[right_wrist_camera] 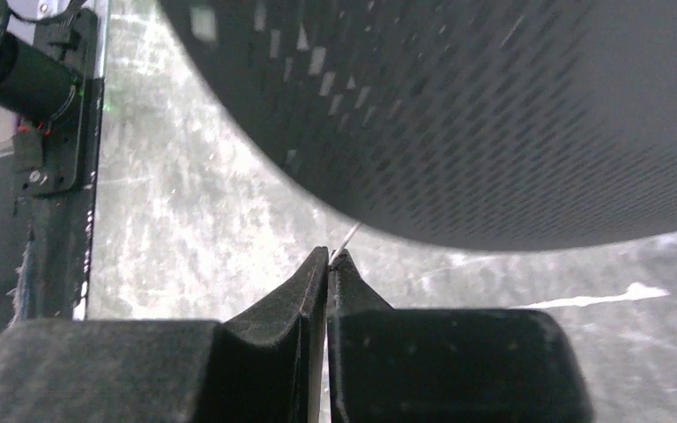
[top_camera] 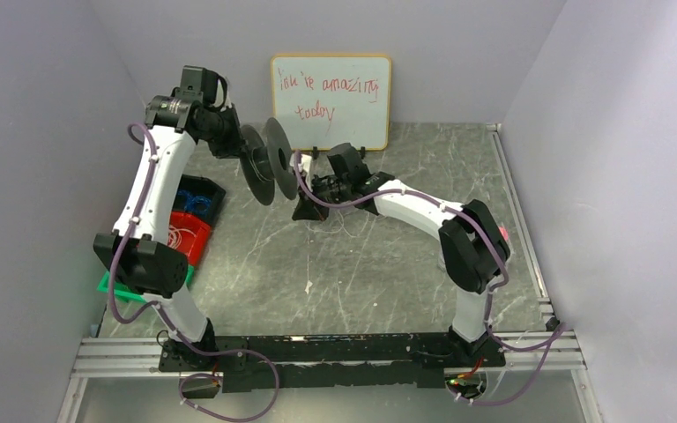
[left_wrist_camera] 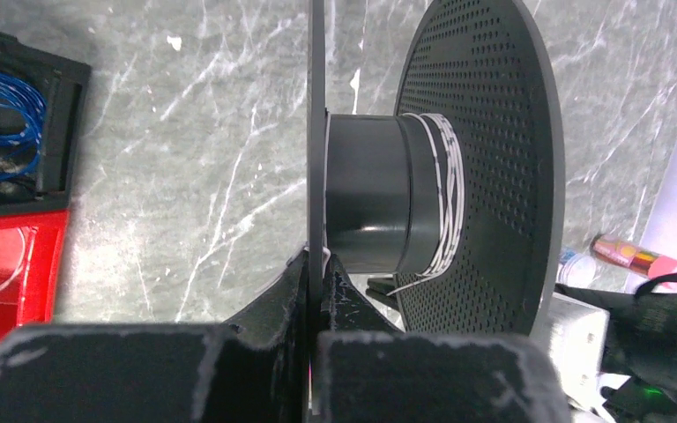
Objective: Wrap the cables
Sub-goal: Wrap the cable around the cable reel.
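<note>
Jaws of left gripper (left_wrist_camera: pixel 317 264): together, clamped on the thin rim of the left flange of the spool (left_wrist_camera: pixel 366 185), holding it upright and clear of the table (left_wrist_camera: pixel 185 132).
Spool: black, rigid, plastic-looking. A smooth round hub sits between two thin discs, and the right disc is perforated with fine holes.
Cables (left_wrist_camera: pixel 445 189): a few whitish turns lie on the hub, hard against the perforated disc. One strand trails off below the hub toward the right.
Jaws of right gripper (right_wrist_camera: pixel 328 257): together, pinching a single cable strand at the very tips, just under the edge of the disc.
Handling (judged): the cables are light, limp and thread-thin. They have no stiffness to push with, so only tension will guide them. Turns may slide on the smooth hub or loosen if the strand goes slack, and a hard pull could snap it.
Grip point (judged): pinch the strand at the fingertips, near the spool, and keep the free run short and taut.
Table: flat, grey, marble-veined.
</note>
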